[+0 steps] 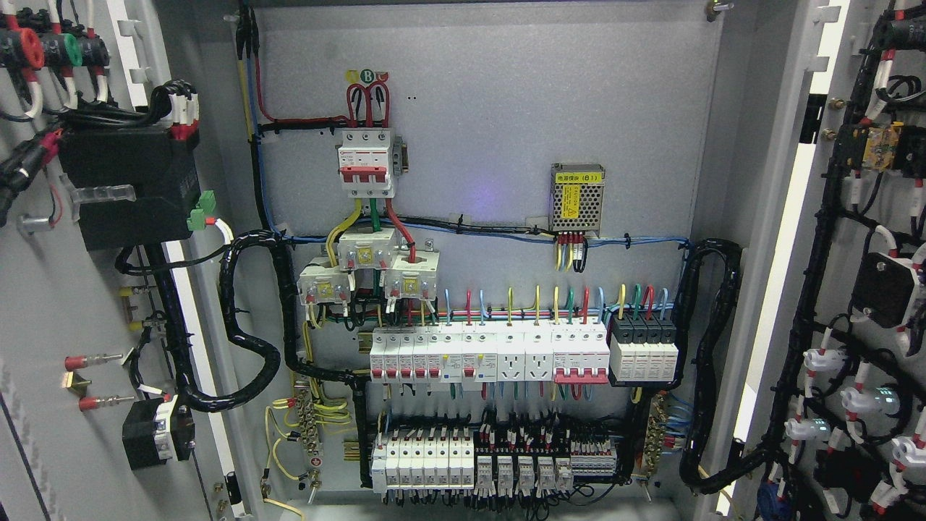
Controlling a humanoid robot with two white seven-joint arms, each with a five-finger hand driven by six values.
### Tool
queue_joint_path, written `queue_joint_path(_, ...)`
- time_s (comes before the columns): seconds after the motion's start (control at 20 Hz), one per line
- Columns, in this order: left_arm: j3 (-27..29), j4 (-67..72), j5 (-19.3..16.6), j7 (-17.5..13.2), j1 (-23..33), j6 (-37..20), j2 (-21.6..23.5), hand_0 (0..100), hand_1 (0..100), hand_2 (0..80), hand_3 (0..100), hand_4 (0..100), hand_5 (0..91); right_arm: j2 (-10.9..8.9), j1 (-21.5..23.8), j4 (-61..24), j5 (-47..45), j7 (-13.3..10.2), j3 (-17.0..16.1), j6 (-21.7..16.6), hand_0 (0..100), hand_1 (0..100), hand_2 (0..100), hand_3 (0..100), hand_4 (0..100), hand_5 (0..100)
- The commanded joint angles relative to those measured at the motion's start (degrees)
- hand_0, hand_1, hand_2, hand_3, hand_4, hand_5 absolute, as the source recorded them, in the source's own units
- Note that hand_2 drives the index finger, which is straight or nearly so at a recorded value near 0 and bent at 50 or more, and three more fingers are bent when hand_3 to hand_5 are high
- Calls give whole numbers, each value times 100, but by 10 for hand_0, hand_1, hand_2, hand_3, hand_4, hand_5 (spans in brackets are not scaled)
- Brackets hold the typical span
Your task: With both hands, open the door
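Note:
In the head view the grey electrical cabinet stands with both doors swung wide. The left door (65, 304) shows its inner face with a black box, cables and coloured terminals. The right door (868, 304) also shows its inner side, lined with black wiring and white connectors. Between them the back panel (492, 145) is fully exposed. Neither of my hands nor any part of my arms appears in the picture.
On the back panel sit a red-and-white main breaker (367, 163), a small meshed power supply (576, 197), rows of white breakers (492, 354) and relays (492, 463). Thick black cable looms (249, 318) run from the panel to each door.

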Motion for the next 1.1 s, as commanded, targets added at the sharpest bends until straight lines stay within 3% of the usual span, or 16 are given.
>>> queue_joint_path(0.0,0,-158,0,1,0,-21,0,0,0,0,0,42,0,117,-56,36,70,5,59,27,0,0,0,0,0,0)
queue_joint_path(0.35,0,-158,0,1,0,-21,0,0,0,0,0,42,0,90,-73,132,88,-47,-37,9,0,0,0,0,0,0)
queue_joint_path(0.5,0,-158,0,1,0,-21,0,0,0,0,0,43,0,38,-47,220,88,-416,-177,1,0,0,0,0,0,0)
queue_joint_path(0.7,0,-158,0,1,0,-21,0,0,0,0,0,42,0,-59,76,229,88,-697,-520,-34,0,0,0,0,0,0)
queue_joint_path(1.05,0,-158,0,1,0,-30,0,0,0,0,0,42,0,-244,761,221,175,-1215,-1039,-210,0,0,0,0,0,0)
